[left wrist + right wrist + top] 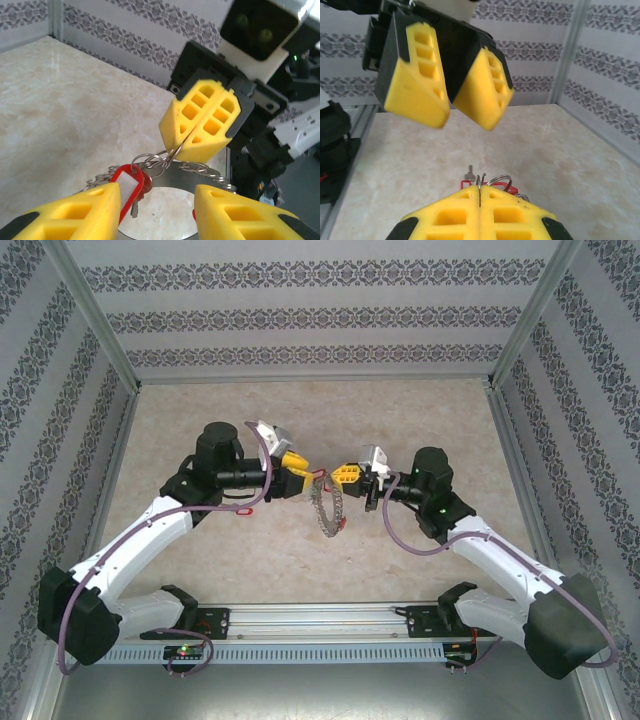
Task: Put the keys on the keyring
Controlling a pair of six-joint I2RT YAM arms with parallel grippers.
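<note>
The keyring, a grey wreath of small wire loops, hangs over the middle of the table between both grippers. My right gripper is shut on one of its wire loops at the top; in the left wrist view its yellow fingers pinch that loop. A silver key with a red tag dangles from a small ring on the keyring, just beside my left gripper's left pad. The left gripper is open, its fingers apart and nothing clamped between them. The red tag peeks from behind my right pads.
A marble-look tabletop lies inside patterned walls with aluminium corner posts. The arms' mounting rail runs along the near edge. Bare table stretches behind and in front of the grippers.
</note>
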